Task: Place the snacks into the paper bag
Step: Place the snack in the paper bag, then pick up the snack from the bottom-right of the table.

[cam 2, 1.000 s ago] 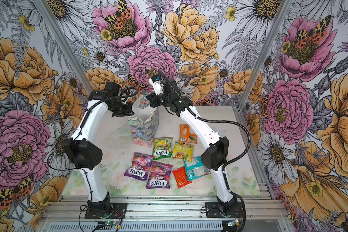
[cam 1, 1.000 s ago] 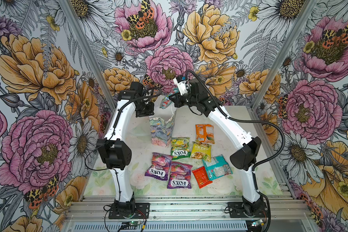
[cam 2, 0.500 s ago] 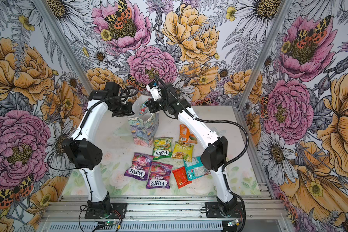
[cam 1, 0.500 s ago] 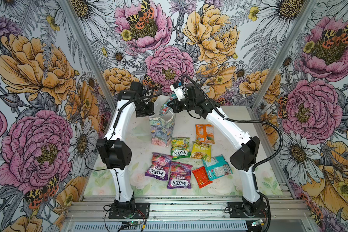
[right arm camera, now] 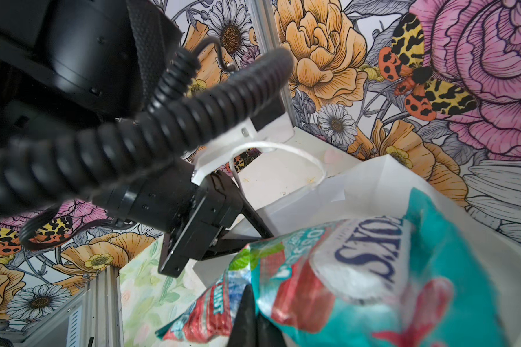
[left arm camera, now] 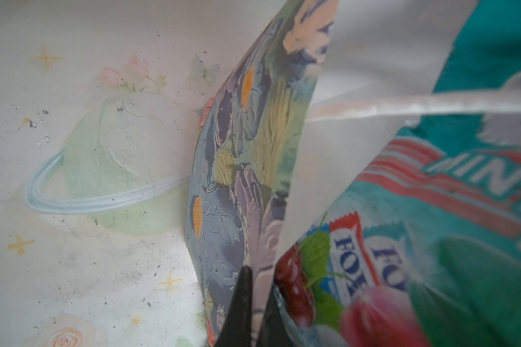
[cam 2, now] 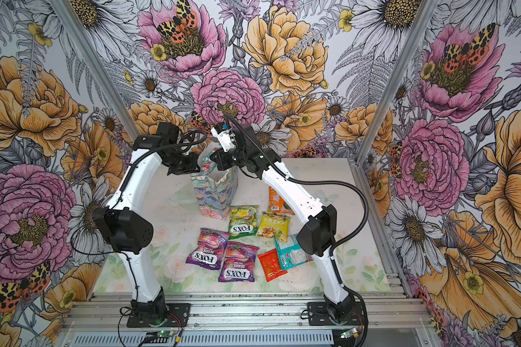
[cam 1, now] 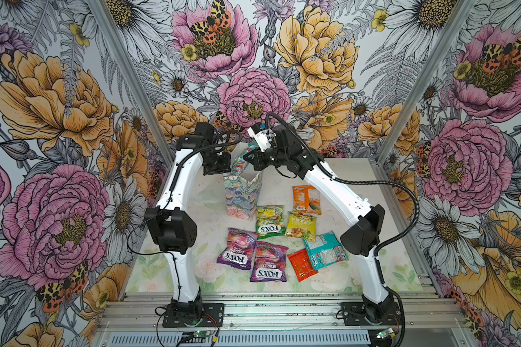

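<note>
The left jaws are pinching the paper bag (left arm camera: 238,150) rim. The right jaws are pinching a teal packet (right arm camera: 373,270), extending from them partly inside the bag mouth, just beside the left jaws. On the bench (cam 1: 217,279), seven packets (cam 1: 269,228) are lying, well apart from both jaws.

Robot lab cell: floral-print walls (cam 1: 57,120), aluminium rail base (cam 1: 283,312).

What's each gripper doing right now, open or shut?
Left gripper: shut on the rim of the pastel flower-print paper bag.
Right gripper: shut on a teal crinkly FOX'S snack packet.
</note>
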Controlling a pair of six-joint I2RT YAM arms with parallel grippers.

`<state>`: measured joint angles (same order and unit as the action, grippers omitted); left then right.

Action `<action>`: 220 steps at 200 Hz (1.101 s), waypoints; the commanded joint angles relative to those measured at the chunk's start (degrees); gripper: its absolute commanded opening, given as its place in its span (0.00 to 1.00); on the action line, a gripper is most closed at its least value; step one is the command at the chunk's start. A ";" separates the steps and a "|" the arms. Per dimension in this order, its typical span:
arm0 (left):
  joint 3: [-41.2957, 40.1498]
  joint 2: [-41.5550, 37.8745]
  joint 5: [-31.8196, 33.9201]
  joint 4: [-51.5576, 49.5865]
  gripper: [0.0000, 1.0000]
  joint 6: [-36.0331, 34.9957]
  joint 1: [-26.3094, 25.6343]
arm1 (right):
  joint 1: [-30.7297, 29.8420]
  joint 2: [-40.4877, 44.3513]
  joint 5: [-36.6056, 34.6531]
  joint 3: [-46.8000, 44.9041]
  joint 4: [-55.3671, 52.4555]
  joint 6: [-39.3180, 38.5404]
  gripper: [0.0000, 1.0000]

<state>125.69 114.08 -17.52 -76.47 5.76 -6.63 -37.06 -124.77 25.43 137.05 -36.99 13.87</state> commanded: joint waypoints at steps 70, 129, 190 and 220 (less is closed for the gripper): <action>-0.82 -1.77 -2.15 0.97 0.00 -0.93 -0.06 | 0.74 -3.03 0.72 4.01 2.10 1.37 0.00; -1.15 -1.73 -2.06 1.05 0.00 -0.93 0.15 | 1.70 -0.34 -1.13 4.01 2.16 1.96 0.41; -1.69 -1.57 -1.73 1.06 0.00 -0.84 0.43 | 2.25 6.19 -6.26 2.46 2.19 2.21 0.55; -1.75 -1.58 -1.69 1.09 0.00 -0.76 0.55 | 3.59 9.46 -8.76 0.26 2.26 2.63 0.61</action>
<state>124.79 114.08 -17.67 -76.20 5.76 -6.48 -34.81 -120.49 20.25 138.65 -36.49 15.99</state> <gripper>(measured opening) 0.045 0.597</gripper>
